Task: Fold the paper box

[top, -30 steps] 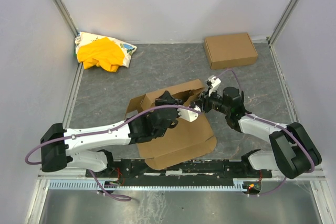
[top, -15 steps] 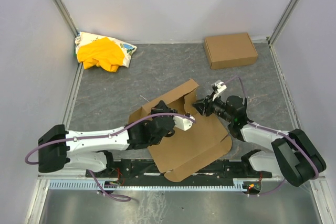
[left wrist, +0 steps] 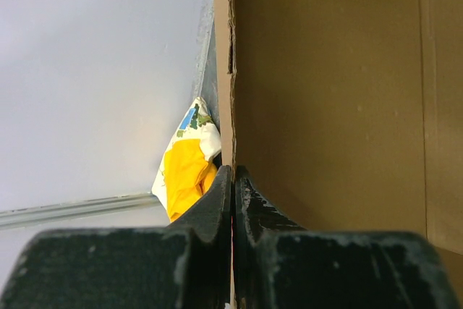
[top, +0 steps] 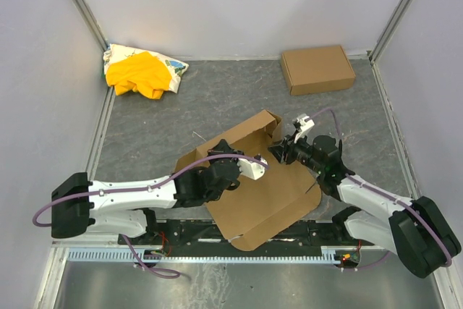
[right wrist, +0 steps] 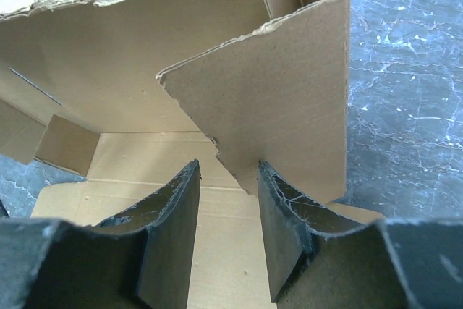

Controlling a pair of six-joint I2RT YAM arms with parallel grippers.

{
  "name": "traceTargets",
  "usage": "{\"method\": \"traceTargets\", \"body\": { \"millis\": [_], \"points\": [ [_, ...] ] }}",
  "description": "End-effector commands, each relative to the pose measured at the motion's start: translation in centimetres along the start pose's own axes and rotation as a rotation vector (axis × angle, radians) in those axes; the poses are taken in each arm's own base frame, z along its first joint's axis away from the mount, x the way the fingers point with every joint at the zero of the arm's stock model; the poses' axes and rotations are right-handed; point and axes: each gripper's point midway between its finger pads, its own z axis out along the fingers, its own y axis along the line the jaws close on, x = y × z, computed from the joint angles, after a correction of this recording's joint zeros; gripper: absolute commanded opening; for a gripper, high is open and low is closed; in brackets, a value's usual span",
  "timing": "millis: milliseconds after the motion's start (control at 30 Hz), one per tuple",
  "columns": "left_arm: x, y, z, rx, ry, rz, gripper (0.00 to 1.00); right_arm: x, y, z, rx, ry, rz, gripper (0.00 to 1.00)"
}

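The paper box [top: 264,193] is a brown cardboard sheet lying mid-table with its far wall and a right side flap raised. My left gripper [top: 226,155] is shut on the raised far wall; in the left wrist view the fingers [left wrist: 217,200] pinch the cardboard's edge [left wrist: 226,70]. My right gripper [top: 277,151] is open at the box's right far corner. In the right wrist view its fingers [right wrist: 181,200] stand just before the raised side flap [right wrist: 282,99], with the flap's lower corner between them and the box floor [right wrist: 145,179] below.
A ready-made closed brown box [top: 318,69] sits at the far right. A yellow-and-white cloth heap [top: 142,70] lies at the far left, also showing in the left wrist view [left wrist: 187,171]. White walls enclose the grey table on three sides.
The sheet has swung and slid toward the near right edge. My left gripper has drawn back with the wall in it. My right gripper has shifted slightly nearer, staying at the corner flap.
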Motion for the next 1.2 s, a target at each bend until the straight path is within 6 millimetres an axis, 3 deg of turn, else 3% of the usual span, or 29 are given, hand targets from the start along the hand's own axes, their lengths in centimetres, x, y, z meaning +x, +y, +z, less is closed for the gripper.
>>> {"method": "traceTargets", "body": {
  "millis": [0,300,467,600,733,833,933,1033,1167],
  "points": [
    [-0.3,-0.8,-0.2,0.020,-0.023,-0.052,0.03,-0.5,-0.4,-0.2,0.022,-0.016,-0.054,0.46],
    [0.3,-2.0,0.1,0.043,0.008,-0.021,0.03,-0.1,1.8,-0.2,-0.105,0.032,-0.079,0.47],
    [0.4,-2.4,0.3,0.048,0.024,-0.011,0.03,-0.8,1.1,-2.1,-0.042,0.069,-0.168,0.46],
    [0.5,-2.6,0.5,0.048,0.033,-0.006,0.03,-3.8,0.7,-3.8,0.037,0.004,-0.221,0.49],
    [0.5,-2.4,0.5,0.039,0.046,-0.007,0.03,-5.7,-1.7,-5.5,0.215,-0.030,-0.244,0.50],
    [0.2,-2.3,0.5,0.036,0.040,-0.019,0.03,-6.7,-4.3,-6.4,0.362,-0.066,-0.279,0.57],
    [-0.2,-2.0,0.3,0.033,0.027,-0.028,0.03,-6.0,-3.7,-4.7,0.251,-0.032,-0.360,0.66],
    [-0.8,-1.5,0.1,0.028,0.010,-0.042,0.03,-5.1,-2.7,-2.7,0.091,0.012,-0.348,0.68],
    [-1.2,-0.5,-0.2,0.018,-0.005,-0.053,0.03,-5.6,-3.2,-1.5,-0.023,-0.023,-0.266,0.68]
  ]
}}
